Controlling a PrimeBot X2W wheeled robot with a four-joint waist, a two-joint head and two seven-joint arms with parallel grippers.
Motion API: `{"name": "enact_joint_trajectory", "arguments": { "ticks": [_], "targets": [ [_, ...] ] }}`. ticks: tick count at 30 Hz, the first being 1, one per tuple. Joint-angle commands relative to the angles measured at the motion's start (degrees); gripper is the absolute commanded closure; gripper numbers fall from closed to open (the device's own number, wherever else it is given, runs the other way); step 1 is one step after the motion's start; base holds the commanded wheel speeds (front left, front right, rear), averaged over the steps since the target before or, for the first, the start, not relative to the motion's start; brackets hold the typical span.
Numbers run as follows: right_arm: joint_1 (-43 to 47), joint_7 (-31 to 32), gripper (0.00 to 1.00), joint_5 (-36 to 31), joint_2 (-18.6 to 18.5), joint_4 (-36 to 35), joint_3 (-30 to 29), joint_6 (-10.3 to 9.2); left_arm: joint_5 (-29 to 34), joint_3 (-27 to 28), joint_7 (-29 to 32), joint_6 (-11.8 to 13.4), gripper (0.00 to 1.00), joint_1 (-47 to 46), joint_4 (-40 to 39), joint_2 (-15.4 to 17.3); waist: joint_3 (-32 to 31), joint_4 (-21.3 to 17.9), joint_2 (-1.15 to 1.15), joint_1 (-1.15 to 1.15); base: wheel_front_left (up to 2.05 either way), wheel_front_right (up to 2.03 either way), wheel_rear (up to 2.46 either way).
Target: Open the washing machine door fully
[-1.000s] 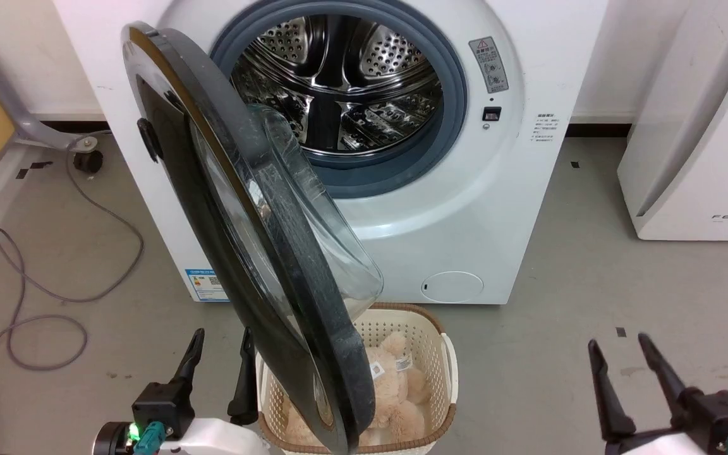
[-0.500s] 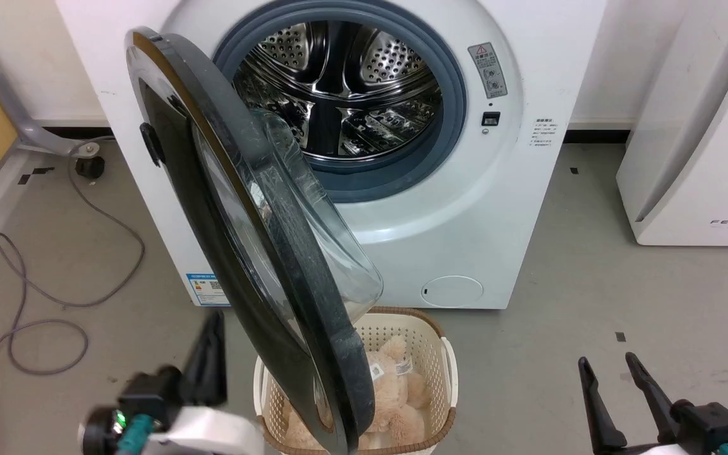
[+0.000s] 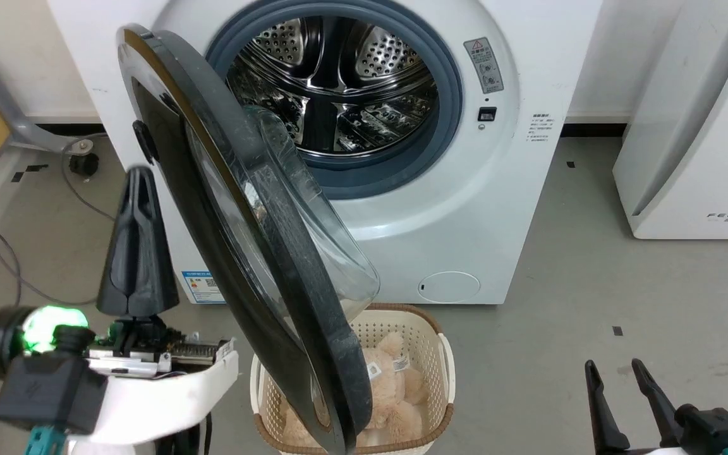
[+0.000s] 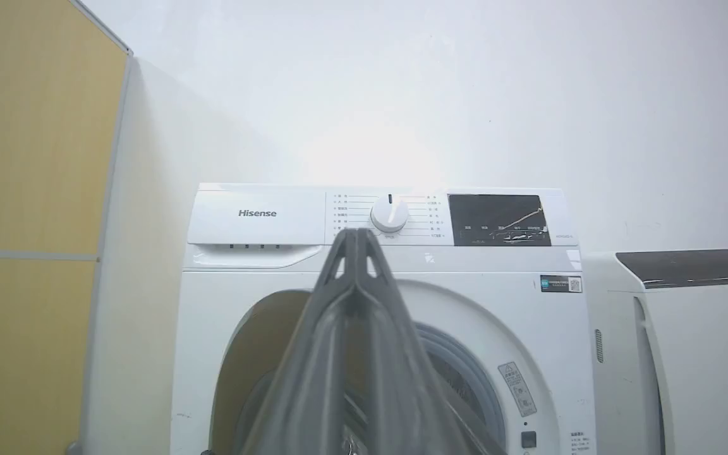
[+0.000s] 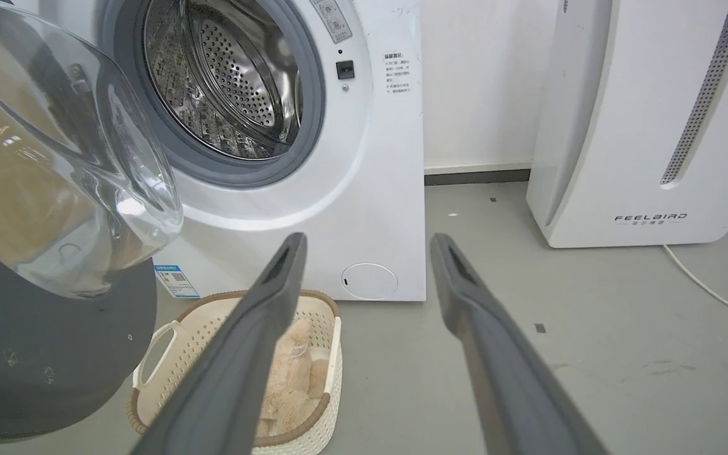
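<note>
At the far left a grey cable [image 3: 4, 253] is lying looped on the floor. The left gripper [image 3: 138, 183] is pointing up with its fingers pressed together on nothing, just left of the outer face of the washing machine door [image 3: 288, 272]; whether it is touching that face is not clear. The door is standing partly swung out from its hinge on the left side of the white washing machine [image 3: 465, 208], almost edge-on to the head camera, its glass bowl facing right. Behind it the steel drum [image 3: 332, 82] is lying exposed. Below, a cream basket [image 3: 430, 354] is sitting on the floor, holding a beige plush toy [image 3: 389, 392]. At the lower right the right gripper [image 3: 612, 365] is hovering with its fingers apart and empty. A white appliance [image 3: 699, 158] is standing beyond it.
</note>
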Motion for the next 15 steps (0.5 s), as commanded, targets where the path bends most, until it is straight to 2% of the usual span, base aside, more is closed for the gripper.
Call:
{"name": "enact_joint_trajectory", "arguments": {
  "ticks": [1, 8, 15],
  "targets": [
    [-0.5, -0.3, 0.0, 0.4, 0.3, 0.1, 0.0, 0.03, 0.3, -0.3, -0.2, 0.2, 1.0, -0.8, -0.6, 0.1, 0.0, 0.0, 0.0, 0.0, 0.0, 0.0, 0.0],
    [-0.9, -0.7, 0.0, 0.8, 0.3, 1.3, 0.4, 0.03, 1.1, -6.6, -0.2, 0.1, 1.0, -3.0, -8.8, 0.1, 0.0, -0.5, 0.0, 0.0, 0.0, 0.0, 0.0],
    [-1.1, -1.0, 0.0, 1.3, 0.3, 2.4, 0.4, 0.03, -0.1, -14.9, -0.2, -0.3, 1.0, -1.6, -10.9, 0.1, -0.2, -0.6, 0.0, 0.0, 0.0, 0.0, 0.0]
  ]
}}
